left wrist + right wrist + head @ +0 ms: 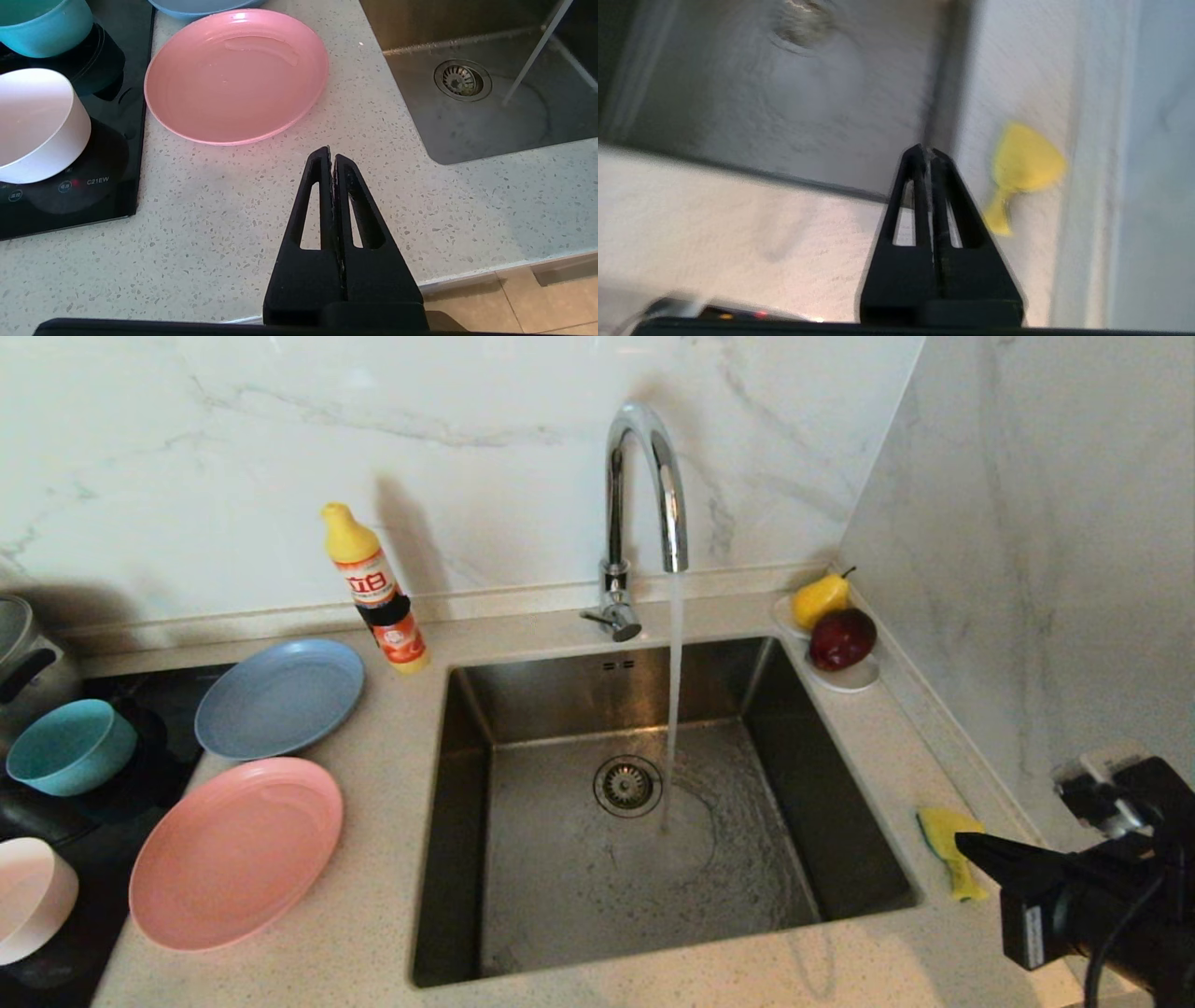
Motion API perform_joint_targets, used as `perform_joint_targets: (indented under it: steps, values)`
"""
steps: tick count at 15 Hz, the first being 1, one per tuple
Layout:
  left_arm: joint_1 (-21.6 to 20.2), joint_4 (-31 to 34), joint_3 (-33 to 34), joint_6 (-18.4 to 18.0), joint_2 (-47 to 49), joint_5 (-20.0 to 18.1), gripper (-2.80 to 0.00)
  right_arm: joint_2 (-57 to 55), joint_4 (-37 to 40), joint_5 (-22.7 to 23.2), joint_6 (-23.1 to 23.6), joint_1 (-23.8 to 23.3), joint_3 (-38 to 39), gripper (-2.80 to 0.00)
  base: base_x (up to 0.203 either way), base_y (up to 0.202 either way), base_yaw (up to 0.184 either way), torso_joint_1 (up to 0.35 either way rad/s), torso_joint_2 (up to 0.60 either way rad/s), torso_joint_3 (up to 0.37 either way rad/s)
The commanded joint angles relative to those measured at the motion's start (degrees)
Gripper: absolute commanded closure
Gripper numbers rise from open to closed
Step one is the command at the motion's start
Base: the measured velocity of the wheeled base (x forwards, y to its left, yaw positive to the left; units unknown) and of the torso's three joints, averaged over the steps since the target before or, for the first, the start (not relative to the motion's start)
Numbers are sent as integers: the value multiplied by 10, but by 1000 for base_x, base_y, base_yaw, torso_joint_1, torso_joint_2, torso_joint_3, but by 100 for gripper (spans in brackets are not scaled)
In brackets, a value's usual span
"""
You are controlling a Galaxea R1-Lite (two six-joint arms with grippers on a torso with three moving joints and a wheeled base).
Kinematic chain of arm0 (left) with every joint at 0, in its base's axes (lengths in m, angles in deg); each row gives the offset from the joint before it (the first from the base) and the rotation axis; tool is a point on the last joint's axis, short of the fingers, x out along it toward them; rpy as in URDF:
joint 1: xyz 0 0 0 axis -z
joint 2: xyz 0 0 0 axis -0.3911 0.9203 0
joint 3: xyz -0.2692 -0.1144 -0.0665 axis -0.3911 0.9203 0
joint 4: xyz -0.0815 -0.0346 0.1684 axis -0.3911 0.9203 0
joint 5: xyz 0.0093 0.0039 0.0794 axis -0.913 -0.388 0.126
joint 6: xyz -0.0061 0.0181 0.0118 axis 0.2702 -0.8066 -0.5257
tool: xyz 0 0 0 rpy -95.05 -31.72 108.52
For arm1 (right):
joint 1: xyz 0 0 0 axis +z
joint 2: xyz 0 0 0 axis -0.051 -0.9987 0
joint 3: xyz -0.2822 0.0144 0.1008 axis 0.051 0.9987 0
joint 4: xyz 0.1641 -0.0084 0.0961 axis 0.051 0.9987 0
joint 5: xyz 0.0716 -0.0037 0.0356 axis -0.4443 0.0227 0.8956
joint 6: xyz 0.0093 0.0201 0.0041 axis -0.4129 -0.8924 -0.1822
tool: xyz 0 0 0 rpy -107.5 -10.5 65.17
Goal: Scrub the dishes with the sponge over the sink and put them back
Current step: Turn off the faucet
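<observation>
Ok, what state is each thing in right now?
Faucet: running into the sink.
Sponge: on the counter, not held.
Pink plate: on the counter.
Blue plate: on the counter.
Right gripper: shut, empty, beside the sponge.
Left gripper: shut, empty, above the counter.

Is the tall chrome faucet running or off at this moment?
Running. A steady stream falls from the tall chrome gooseneck faucet into the square stainless steel sink, landing beside the round drain strainer and spreading ripples.
</observation>
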Motion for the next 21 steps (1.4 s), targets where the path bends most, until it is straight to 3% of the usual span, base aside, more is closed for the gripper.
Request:
perform_joint_targets:
  steps: [1, 4, 6, 8, 11, 15, 18, 21]
  values:
    - [0, 0, 0, 0, 0, 0, 0, 110, -14, 99, 23, -20, 36, 0, 0, 0, 0, 0, 0, 0]
    - [0, 0, 0, 0, 0, 0, 0, 210, 3, 248, 33, -68, 77, 0, 0, 0, 0, 0, 0, 0]
    - [0, 0, 0, 0, 0, 0, 0, 274, 69, 323, 35, -122, 86, 0, 0, 0, 0, 0, 0, 0]
    - [0, 0, 0, 0, 0, 0, 0, 359, 120, 368, 35, -160, 97, 0, 0, 0, 0, 0, 0, 0]
    - [0, 0, 0, 0, 0, 0, 0, 461, 154, 392, 36, -220, 149, 0, 0, 0, 0, 0, 0, 0]
    - [0, 0, 0, 0, 0, 0, 0, 588, 211, 384, 65, -249, 189, 0, 0, 0, 0, 0, 0, 0]
    - [0, -1, 0, 3, 0, 0, 0, 641, 243, 232, 79, -252, 203, 0, 0, 0, 0, 0, 0, 0]
    - [0, -1, 0, 8, 0, 3, 0, 691, 257, 159, 68, -252, 214, 0, 0, 0, 0, 0, 0, 0]
